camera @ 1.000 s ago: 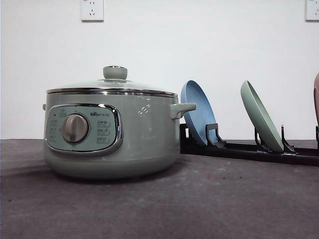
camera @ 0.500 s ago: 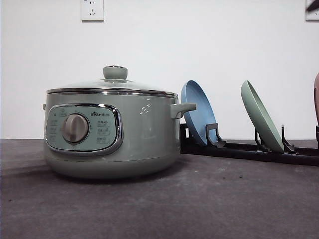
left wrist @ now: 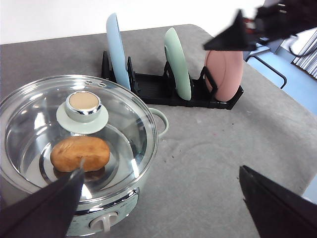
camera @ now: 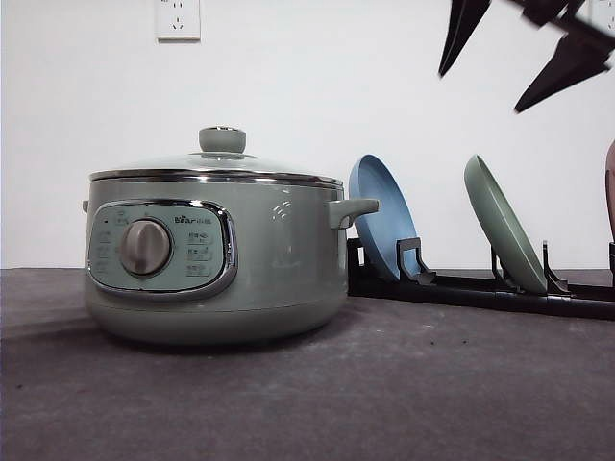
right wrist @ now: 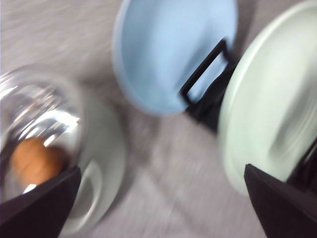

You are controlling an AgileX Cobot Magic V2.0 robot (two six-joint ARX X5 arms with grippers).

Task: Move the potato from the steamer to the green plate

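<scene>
Dark grey felt-like tabletop, plain white wall behind with a white socket plate. Pale sage-green round electric steamer stands left, knobbed glass lid on; the orange-brown oblong potato lies inside, under the glass. Just beside it, a black plate rack holds a blue round plate, the pale mint-green plate and a pink plate, all on edge. Right gripper hovers above the rack, fingers apart. Left gripper over the steamer, fingers spread wide, empty.
</scene>
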